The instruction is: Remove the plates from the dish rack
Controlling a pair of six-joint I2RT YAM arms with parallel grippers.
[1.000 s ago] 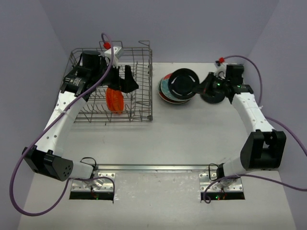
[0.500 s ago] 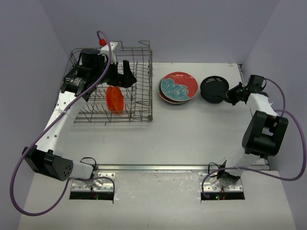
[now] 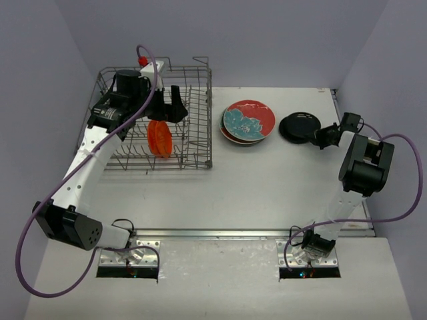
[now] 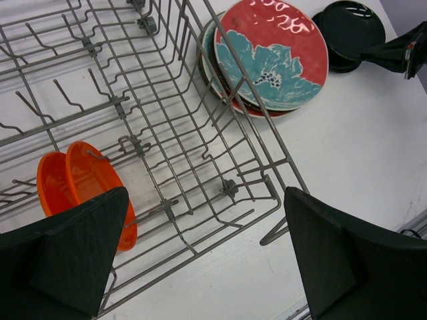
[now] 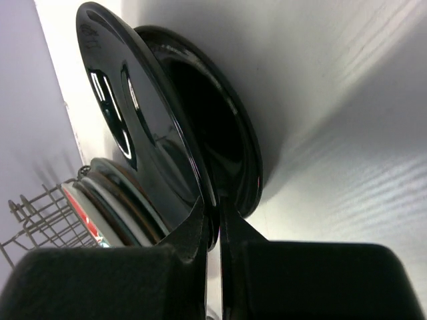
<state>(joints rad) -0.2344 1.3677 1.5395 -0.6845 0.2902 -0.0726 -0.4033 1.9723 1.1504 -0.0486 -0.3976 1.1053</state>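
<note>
A black plate [image 3: 299, 125] is gripped by its rim in the closed right claw [image 3: 323, 135]. The left claw [image 4: 203, 197] is held wide open above the dish rack [image 3: 197, 133], orange plates [image 3: 159, 138] standing just beneath it.

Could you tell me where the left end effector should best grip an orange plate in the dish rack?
Probably by the upper rim, coming straight down from above: the orange plates stand on edge between the dish rack's tines, so only their top edges are free.
</note>
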